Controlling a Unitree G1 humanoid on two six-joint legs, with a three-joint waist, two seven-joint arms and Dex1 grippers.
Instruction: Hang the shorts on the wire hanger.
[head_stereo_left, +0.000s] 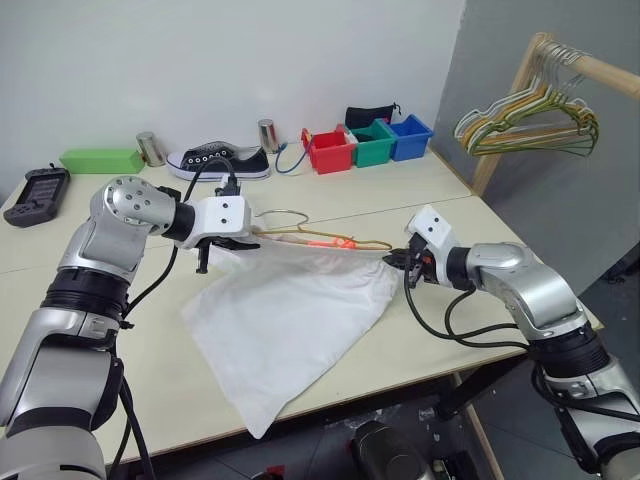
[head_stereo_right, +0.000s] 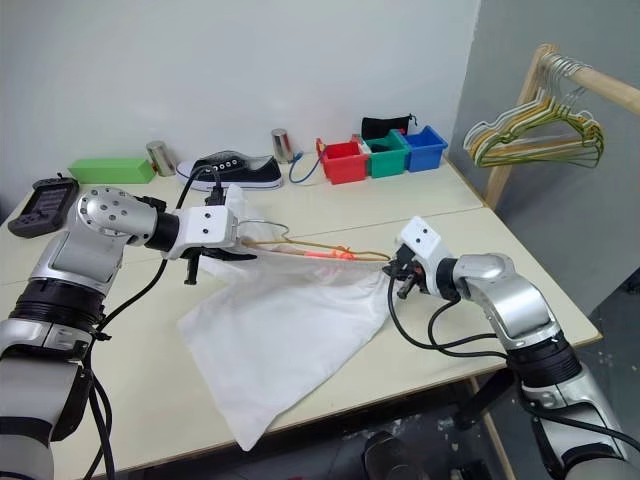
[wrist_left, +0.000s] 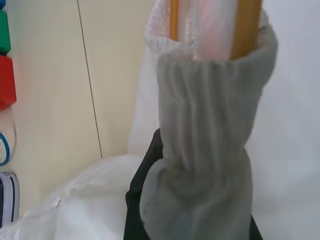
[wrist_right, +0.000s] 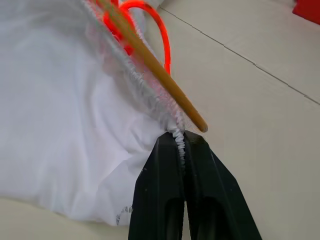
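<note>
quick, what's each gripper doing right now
left gripper: shut on the shorts waistband.
right gripper: shut on the waistband's other end, beside the wire hanger.

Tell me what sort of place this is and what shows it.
Probably a lab or test room set up for laundry practice: a plain work table against a bare wall, a wooden rail of spare hangers beside it, and odd props lined up at the back, such as coloured bins and one sneaker.

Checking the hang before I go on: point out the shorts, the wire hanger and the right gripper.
shorts (head_stereo_left: 290, 320): left eye view, middle of the fabric.
wire hanger (wrist_right: 165, 82): right wrist view, its arm.
right gripper (wrist_right: 183, 142): right wrist view, at the fingertips.
</note>
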